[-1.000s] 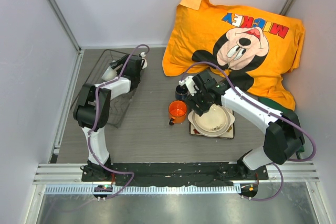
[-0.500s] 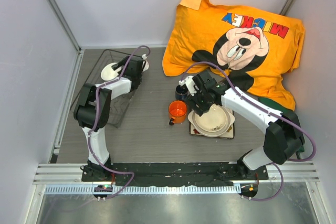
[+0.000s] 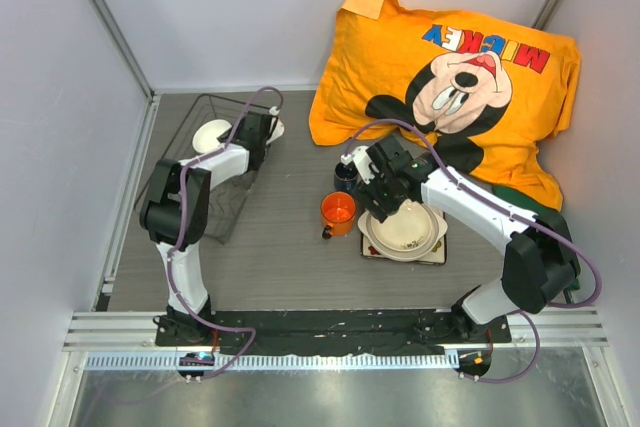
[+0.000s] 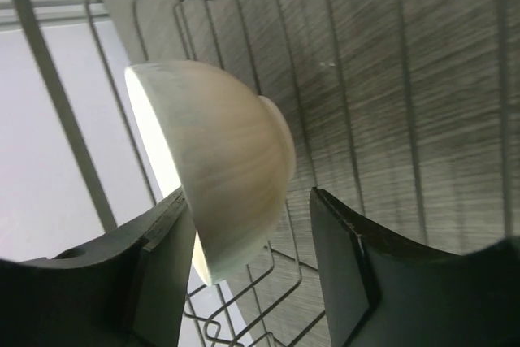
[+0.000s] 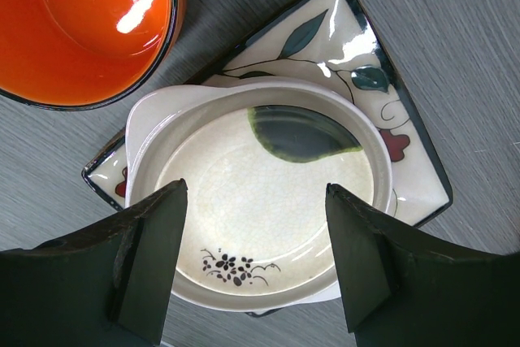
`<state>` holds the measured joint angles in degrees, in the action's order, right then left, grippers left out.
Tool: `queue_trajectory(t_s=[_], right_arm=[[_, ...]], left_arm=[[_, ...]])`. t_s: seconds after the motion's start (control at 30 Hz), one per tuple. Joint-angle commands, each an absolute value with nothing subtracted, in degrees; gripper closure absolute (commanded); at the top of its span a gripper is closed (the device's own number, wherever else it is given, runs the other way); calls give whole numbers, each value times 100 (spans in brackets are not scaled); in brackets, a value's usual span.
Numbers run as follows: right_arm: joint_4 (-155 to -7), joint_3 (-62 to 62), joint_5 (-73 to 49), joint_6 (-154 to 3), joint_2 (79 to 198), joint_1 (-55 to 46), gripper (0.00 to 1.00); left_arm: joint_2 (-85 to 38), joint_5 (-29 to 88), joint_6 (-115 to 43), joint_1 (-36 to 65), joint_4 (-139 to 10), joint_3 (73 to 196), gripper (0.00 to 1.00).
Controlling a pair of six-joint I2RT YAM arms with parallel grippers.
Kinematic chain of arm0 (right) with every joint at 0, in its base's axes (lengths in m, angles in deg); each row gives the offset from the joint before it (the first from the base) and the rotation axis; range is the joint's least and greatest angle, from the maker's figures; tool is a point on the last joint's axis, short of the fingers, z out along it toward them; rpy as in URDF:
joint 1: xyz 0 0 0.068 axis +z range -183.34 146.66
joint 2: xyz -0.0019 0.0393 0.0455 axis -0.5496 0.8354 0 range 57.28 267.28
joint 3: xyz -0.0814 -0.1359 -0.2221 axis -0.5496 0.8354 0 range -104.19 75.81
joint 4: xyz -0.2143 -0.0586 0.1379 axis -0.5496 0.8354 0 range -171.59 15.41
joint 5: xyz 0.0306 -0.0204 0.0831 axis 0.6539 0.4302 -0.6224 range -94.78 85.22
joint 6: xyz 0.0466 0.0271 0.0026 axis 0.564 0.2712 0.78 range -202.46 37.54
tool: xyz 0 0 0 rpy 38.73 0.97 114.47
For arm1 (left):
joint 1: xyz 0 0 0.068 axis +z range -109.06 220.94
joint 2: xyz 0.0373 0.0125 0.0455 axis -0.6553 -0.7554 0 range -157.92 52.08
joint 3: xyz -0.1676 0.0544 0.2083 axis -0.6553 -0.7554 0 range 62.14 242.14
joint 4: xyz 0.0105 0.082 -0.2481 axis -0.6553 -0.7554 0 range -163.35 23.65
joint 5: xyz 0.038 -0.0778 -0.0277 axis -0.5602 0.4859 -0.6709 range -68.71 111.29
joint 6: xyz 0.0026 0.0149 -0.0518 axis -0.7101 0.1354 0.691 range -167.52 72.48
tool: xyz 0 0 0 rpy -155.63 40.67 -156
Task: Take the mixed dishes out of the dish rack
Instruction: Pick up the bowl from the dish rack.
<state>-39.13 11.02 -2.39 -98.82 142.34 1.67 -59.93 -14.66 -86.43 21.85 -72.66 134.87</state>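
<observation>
The small white bowl (image 4: 223,160) stands tilted on edge in the dish rack (image 4: 61,119). My left gripper (image 4: 248,262) is open around the bowl's lower edge: the left finger lies against the rim and the right finger stands apart from it. In the top view the bowl (image 3: 211,134) sits at the rack's (image 3: 170,187) far end beside my left gripper (image 3: 235,133). My right gripper (image 5: 256,258) is open and empty above the large cream bowl (image 5: 260,193), which rests on the square flowered plate (image 5: 398,144). The orange mug (image 5: 81,22) stands next to them, and the dark-blue cup (image 3: 345,175) just behind the mug.
An orange Mickey pillowcase (image 3: 450,67) lies at the back right, close behind the blue cup and my right arm. Grey walls enclose the table on the left, back and right. The rack's upright wires surround the left fingers.
The small white bowl is in about the same place in the rack, and my left wrist has moved down slightly. The right arm has barely moved.
</observation>
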Motion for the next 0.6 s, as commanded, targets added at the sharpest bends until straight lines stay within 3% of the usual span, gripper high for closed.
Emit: queue_trajectory(t_s=[0.0,0.33,0.57], right_arm=[[-4089,1104,-294,-9837,14192,147,27],[-4089,1130,-294,-9819,14157,147,27],[-4089,1121,-285,-9819,14157,155,27]], left_arm=[[-5691,-808,-8109,2169,-8294,13851,42],[-5524,-174,-7687,2204,-9008,14168,59],[-5497,-51,-7582,2310,-9184,14370,86]])
